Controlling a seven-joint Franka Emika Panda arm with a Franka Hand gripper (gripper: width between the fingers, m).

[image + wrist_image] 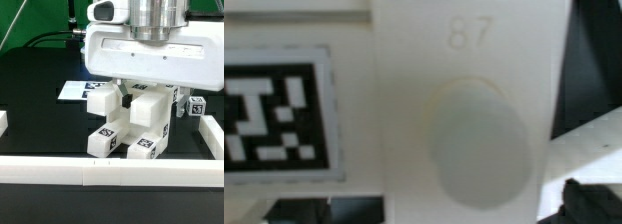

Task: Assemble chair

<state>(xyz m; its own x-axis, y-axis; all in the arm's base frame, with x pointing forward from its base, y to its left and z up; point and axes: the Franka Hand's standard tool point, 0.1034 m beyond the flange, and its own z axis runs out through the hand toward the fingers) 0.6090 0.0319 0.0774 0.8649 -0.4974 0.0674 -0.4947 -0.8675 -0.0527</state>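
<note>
Black matte covering spreads over the table [40, 125]. In the exterior view you see it fenced by low white border rails [60, 172]: one long rail along the near edge and a short piece at each side. The room behind is bright green, with a few cables in sight.

Toward the far side, on the exterior view's left, the marker board [70, 90] lies flat on the table. The chair [125, 130] stands in the middle of the table as a cluster of glossy white blocks with black-and-white tags, nearer to you than the marker board. A small cube [197, 103] with a tag sits apart on the exterior view's right, near the side rail.

The hand [148, 95] hangs low right over the chair, its broad white body hiding the top of the cluster. Its fingers are spread, but from here you cannot tell whether they touch the chair.

In the wrist view the chair [446, 110] fills nearly the whole picture, very close and blurred. You see a white plastic face with an oval dimple [491, 140] and the figure 87 moulded into it. A tag [269, 120] sits beside the dimple. Dark slivers show at the edges. This view does not settle whether the fingers touch the chair either.
</note>
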